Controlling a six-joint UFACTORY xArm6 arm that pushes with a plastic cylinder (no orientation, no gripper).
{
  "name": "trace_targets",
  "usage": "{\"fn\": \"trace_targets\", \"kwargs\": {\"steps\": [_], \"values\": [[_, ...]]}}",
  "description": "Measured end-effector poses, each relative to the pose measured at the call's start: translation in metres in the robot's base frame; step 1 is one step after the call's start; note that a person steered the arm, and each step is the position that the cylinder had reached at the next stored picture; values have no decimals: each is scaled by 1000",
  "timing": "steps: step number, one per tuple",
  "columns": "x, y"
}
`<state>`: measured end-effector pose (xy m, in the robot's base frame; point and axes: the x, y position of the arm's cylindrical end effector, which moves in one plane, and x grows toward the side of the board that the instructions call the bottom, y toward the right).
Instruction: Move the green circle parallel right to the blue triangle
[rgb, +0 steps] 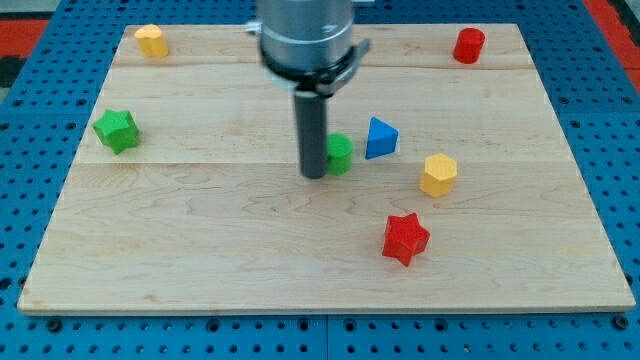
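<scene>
The green circle (340, 153) lies on the wooden board near the middle, just left of the blue triangle (379, 138), with a small gap between them. My tip (314, 175) stands right against the green circle's left side and hides part of it. The rod rises from there toward the view's top.
A yellow hexagon (438, 174) sits right of and below the blue triangle. A red star (405, 238) lies below it. A green star (116, 130) is at the left, a yellow block (151, 40) top left, a red cylinder (468, 45) top right.
</scene>
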<state>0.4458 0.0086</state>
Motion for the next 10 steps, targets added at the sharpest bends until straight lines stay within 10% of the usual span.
{"fn": "trace_targets", "kwargs": {"steps": [5, 10], "values": [[-90, 0], [-94, 138]]}}
